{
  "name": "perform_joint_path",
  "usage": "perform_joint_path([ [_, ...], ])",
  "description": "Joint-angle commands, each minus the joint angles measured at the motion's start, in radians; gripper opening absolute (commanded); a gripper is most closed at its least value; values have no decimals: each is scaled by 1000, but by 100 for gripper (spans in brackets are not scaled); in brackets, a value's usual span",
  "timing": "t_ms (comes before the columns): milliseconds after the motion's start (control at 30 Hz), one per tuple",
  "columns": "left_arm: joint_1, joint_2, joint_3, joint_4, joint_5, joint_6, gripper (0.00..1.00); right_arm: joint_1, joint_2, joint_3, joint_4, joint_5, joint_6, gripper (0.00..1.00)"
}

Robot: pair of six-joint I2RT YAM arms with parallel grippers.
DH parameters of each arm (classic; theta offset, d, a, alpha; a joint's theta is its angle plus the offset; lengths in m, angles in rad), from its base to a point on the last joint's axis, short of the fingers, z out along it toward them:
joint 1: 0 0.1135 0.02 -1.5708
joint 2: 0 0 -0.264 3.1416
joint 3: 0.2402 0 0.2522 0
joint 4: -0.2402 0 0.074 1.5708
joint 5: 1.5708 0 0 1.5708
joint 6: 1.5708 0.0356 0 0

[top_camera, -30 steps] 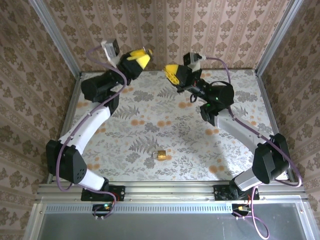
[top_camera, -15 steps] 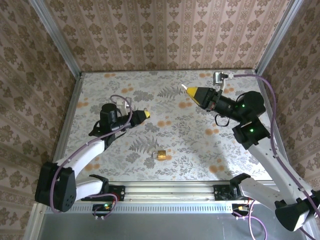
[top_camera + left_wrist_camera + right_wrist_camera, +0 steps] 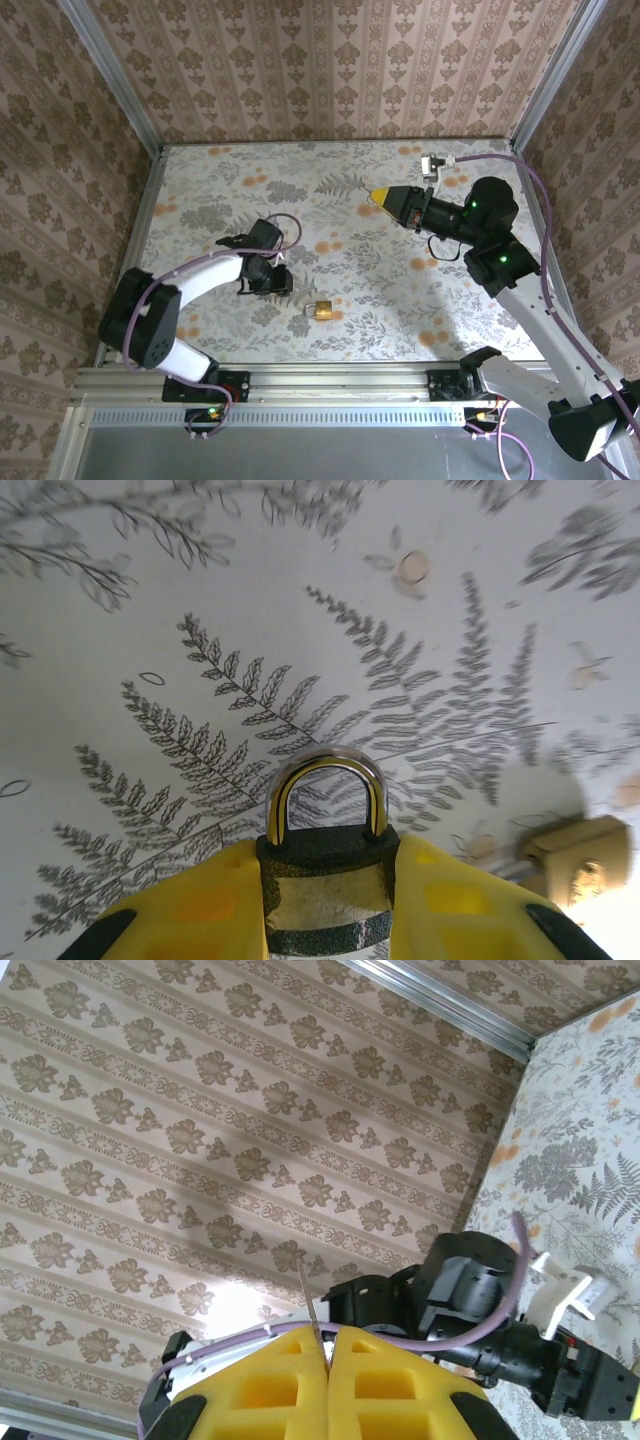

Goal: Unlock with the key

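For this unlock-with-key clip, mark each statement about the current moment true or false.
1. The left gripper grips a dark-bodied padlock by its body, with the shackle pointing away from the wrist camera. True.
2. The right gripper is open and empty. False: it is shut on the key, whose thin blade sticks out between the fingers.
3. A second, brass padlock lies on the table beside the left gripper. True.
4. The key is inserted in a padlock. False: the right gripper holds it well apart from both padlocks.
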Motion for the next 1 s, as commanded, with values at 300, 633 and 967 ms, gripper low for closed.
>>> perform_joint_path([
  [300,-65,121,199,-244,-168,57,90,-38,-88,-65,-25,-40,-17,0],
  [633,-165,76,336,-365,-230,-8,88,-93,-173,-113,-67,-68,-30,0],
  [967,-184,206,299,-299,-228,-27,71,-148,-246,-173,-96,-112,-28,0],
])
